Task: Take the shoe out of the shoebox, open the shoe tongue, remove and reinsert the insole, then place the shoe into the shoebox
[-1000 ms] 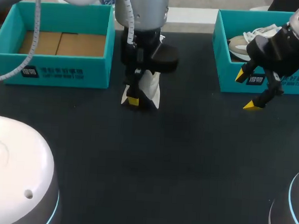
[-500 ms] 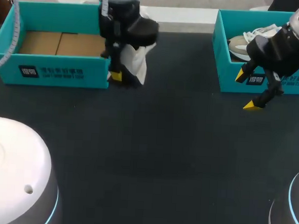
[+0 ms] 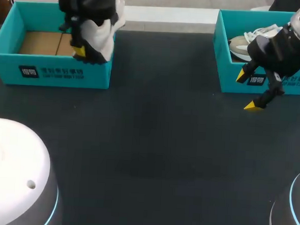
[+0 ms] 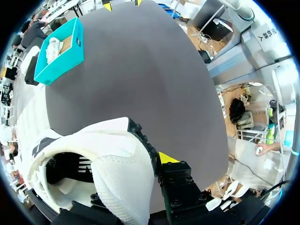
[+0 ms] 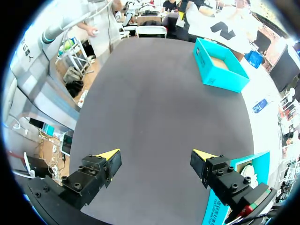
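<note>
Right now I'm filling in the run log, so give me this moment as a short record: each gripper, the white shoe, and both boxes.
left gripper: shut on the white shoe
white shoe: off the table, held at the right end of the left shoebox, opening toward the wrist camera
left shoebox: brown cardboard bottom showing
right gripper: open, holding nothing, in front of the right shoebox
right shoebox: holds a second shoe, pale with white laces

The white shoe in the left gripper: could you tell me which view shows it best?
The left wrist view: the shoe fills it close up, its opening showing. The head view shows it partly hidden behind the left gripper, above the shoebox. The right wrist view doesn't show it clearly.
</note>
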Controlling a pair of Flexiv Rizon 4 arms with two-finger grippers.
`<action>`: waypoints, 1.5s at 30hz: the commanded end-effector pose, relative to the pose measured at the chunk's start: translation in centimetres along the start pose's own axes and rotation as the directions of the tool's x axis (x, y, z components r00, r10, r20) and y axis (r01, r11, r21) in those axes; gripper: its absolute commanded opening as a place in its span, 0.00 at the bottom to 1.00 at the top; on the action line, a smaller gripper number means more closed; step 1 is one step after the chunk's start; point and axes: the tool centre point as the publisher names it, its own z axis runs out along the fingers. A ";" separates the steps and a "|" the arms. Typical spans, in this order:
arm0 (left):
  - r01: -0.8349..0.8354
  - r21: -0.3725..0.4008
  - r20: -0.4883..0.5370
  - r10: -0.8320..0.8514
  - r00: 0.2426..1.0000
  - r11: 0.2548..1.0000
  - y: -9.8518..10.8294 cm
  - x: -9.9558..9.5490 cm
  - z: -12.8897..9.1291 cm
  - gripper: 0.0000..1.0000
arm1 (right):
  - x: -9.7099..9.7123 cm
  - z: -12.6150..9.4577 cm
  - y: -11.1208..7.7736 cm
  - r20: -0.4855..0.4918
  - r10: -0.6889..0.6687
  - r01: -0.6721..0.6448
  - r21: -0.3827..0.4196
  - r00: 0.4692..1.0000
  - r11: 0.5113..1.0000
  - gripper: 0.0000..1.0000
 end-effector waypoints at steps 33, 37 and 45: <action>-0.034 -0.005 -0.025 0.033 0.999 0.999 25.0 -7.4 0.1 0.00 | -0.1 0.1 0.0 -0.001 0.001 -0.001 0.003 1.000 1.000 1.00; -0.034 0.023 -0.027 0.035 0.999 0.999 27.2 -6.5 0.3 0.00 | -0.1 0.1 0.0 -0.001 0.001 -0.001 0.003 1.000 1.000 1.00; -0.030 0.024 -0.056 0.032 0.998 0.999 30.5 -5.5 1.2 0.00 | -0.1 0.1 0.0 -0.001 0.001 -0.001 0.003 1.000 1.000 1.00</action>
